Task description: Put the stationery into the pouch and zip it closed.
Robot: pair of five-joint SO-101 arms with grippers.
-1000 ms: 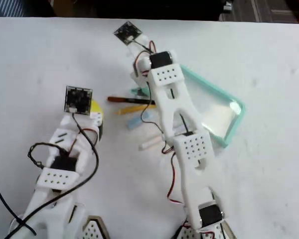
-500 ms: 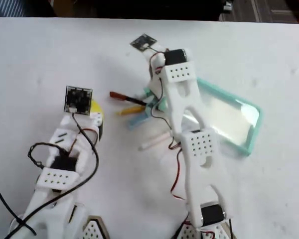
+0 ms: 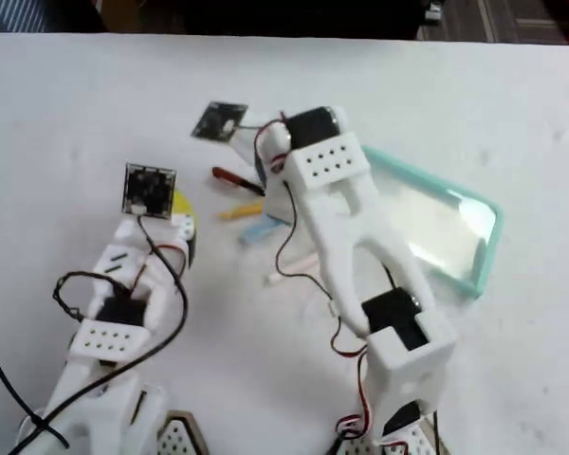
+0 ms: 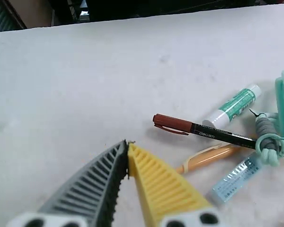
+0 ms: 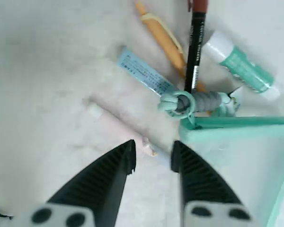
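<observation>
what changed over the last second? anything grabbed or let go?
The pouch slid right and slightly toward the arm bases. The right arm's wrist swung left toward the pens and its elbow drew back. The right gripper is now open beside the pouch's zipper corner, holding nothing; whether it gripped the pouch earlier cannot be told. The left gripper, shut, stayed put, and the pens barely shifted.
</observation>
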